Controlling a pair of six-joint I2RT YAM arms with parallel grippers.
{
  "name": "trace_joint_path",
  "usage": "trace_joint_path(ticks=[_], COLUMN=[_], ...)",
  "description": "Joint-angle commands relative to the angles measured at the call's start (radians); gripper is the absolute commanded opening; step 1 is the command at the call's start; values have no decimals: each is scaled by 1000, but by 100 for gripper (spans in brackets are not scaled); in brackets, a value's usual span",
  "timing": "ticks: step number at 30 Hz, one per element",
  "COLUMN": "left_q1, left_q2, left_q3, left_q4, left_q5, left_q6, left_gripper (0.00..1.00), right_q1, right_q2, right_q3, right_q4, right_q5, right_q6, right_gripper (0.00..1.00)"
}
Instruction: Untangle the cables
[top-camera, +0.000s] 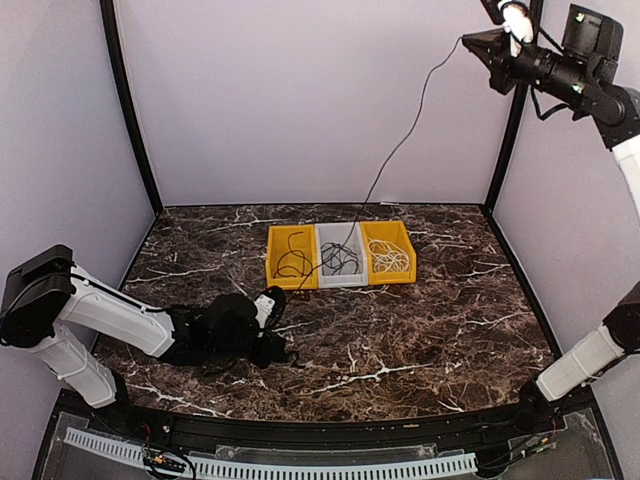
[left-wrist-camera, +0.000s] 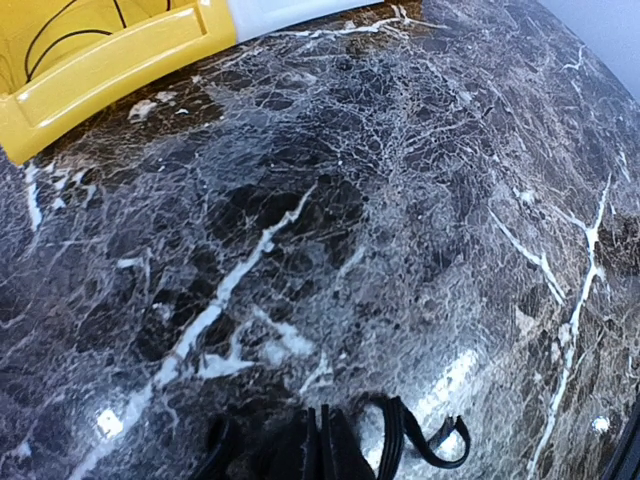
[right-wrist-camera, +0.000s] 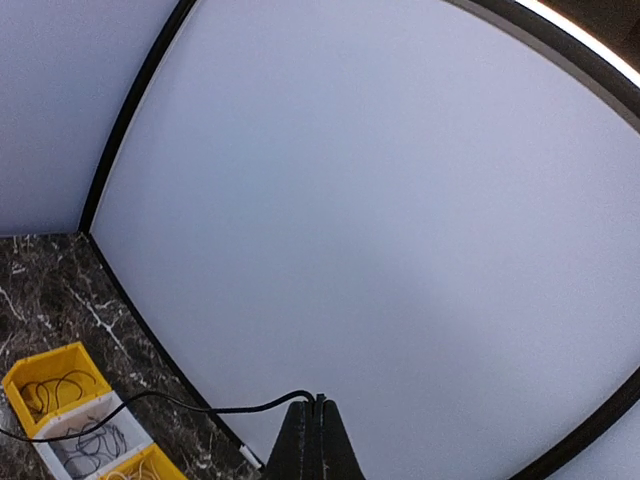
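The right pincer (right-wrist-camera: 318, 402), raised high toward the back wall, has its two dark fingers pressed together on the end of a thin black flexible cable (right-wrist-camera: 230, 409). From the grip the cord sags in a shallow curve, then runs in one long slack line down past the bins to the left pincer. Other cable lies in a loose, loopy heap on the floor of the grey plastic middle bin. On either side stand a yellow plastic bin holding a second black looped cable (top-camera: 293, 262) and another yellow bin holding a white coiled cable (top-camera: 390, 258). All three bins touch in a row at the back of the dark, white-veined marble worktop (top-camera: 430, 330). The left pincer (left-wrist-camera: 322, 445) rests low on the worktop, just in front of the bins, with its fingers together on the same black cable. The step in hand looks like stretching one black cable out between the two pincers. The next move probably calls for letting go of the raised end, since the arm seems near the top of its reach. The cable looks clear of the heap, and the left pincer holds its lower part.
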Motion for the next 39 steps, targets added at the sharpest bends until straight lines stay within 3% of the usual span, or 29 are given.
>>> trace_joint_path(ticks=[1,8,11,14,21,29,34,39], left_q1=[4,4,3,3,3,3,3,3], left_q2=[-116,-70,-37,-18,-20,-35,-48,-40], left_q3=[-73,4,20,19,-5,-11,-19,-17], left_q4=[93,95,106,113,149,148,152,159], left_q5=[-29,-35,-5,8,5,-4,-13,-14], left_q6=[-8,52,45,32,23,18,13,15], left_gripper=[0,0,0,0,0,0,0,0], right_q1=[-10,-6,14,80,274,310,310,311], right_q2=[-145,-296,-286,-236,4,340,407,423], right_q3=[-428,-950,-1098,-1168,-1117,-897,-882,-886], right_q4=[-8,-95,-109,-81,136,162,169,163], right_q5=[-27,-251,-320,-311,-345,-403,-419,-489], right_q6=[-89,-185,-232,-242,-87,16,48,68], right_gripper=[0,0,34,47,54,57,46,43])
